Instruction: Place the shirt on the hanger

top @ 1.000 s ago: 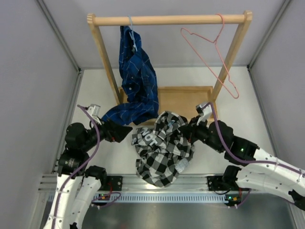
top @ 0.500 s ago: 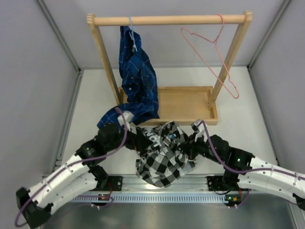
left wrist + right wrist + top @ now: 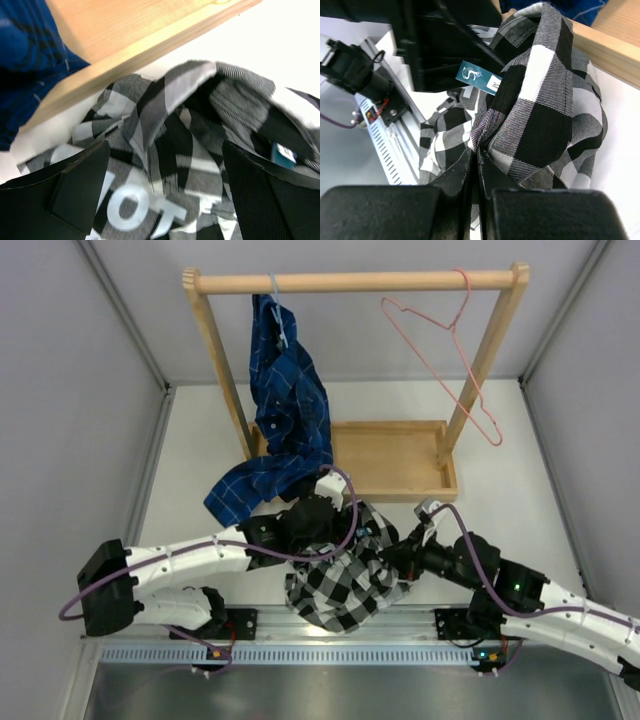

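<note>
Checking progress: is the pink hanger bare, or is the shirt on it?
Bare. The hanger hangs empty from the rail; the shirt lies bunched on the table.

- The hanger (image 3: pixel 478 418) hangs alone at the right end of the rail (image 3: pixel 350 282), with open space to its left.
- The blue plaid shirt (image 3: pixel 288 410) covers the left end of the tray (image 3: pixel 410 494).
- The left arm (image 3: pixel 200 558) and the right arm (image 3: pixel 540 595) meet over the shirt (image 3: pixel 335 595) and close the near side.
</note>
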You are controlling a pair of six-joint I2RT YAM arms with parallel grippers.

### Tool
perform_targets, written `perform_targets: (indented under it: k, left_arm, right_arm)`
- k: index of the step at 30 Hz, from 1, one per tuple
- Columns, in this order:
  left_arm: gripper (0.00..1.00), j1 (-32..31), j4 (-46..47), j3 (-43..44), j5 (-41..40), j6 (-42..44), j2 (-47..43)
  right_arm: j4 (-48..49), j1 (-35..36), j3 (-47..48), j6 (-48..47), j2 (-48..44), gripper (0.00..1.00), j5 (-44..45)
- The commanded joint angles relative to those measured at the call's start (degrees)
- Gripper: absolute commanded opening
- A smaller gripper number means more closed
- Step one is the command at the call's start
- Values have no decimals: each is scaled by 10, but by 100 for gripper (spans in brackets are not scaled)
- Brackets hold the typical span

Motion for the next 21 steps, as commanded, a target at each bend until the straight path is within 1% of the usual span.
perform_targets:
  k: [1,2,5,6,8,9,10,11,12,13,14,15,16,17,18,19,20,21]
  left_arm:
    - [97,-1,51,42,-6,53,36]
    - [97,-1,51,45,3,54,44]
    - [86,0,59,51,16,54,69]
    - [78,0,60,50,25,55,72]
    - [75,0,75,44,28,57,75]
    - [70,1,80,41,31,60,75]
    - [56,2,84,38,29,60,76]
    - [47,2,83,32,26,59,71]
    - [35,2,83,31,25,57,69]
    - [17,2,83,30,25,56,64]
    - [10,2,84,26,25,54,58]
    - [6,2,84,22,27,50,40]
    - [3,2,84,18,32,50,29]
    - [0,2,101,12,34,51,18]
    - [0,2,100,5,38,53,-7]
    - [0,2,99,4,39,55,-21]
    - [0,1,90,4,40,54,-35]
    - [0,1,68,6,39,53,-48]
  right_arm:
    - [33,11,-7,3,-32,0,-29]
    - [29,12,-6,2,-36,0,-29]
    - [18,11,3,-1,-44,0,-27]
    - [12,11,4,-2,-47,0,-26]
    - [10,11,5,-3,-53,0,-25]
    - [9,11,4,-3,-57,0,-26]
    - [9,11,5,-4,-59,0,-25]
    - [8,12,5,-3,-60,0,-25]
    - [6,12,6,-3,-60,0,-25]
    - [-1,11,9,-3,-60,0,-20]
    - [-6,11,11,-4,-60,0,-16]
    - [-9,11,12,-3,-59,0,-11]
    - [-13,11,17,-3,-59,2,-4]
    - [-23,11,20,-2,-56,6,13]
    - [-29,11,24,-1,-50,11,21]
    - [-34,11,36,-2,-47,24,35]
    - [-43,12,44,-6,-42,32,40]
    - [-49,11,55,-8,-30,47,43]
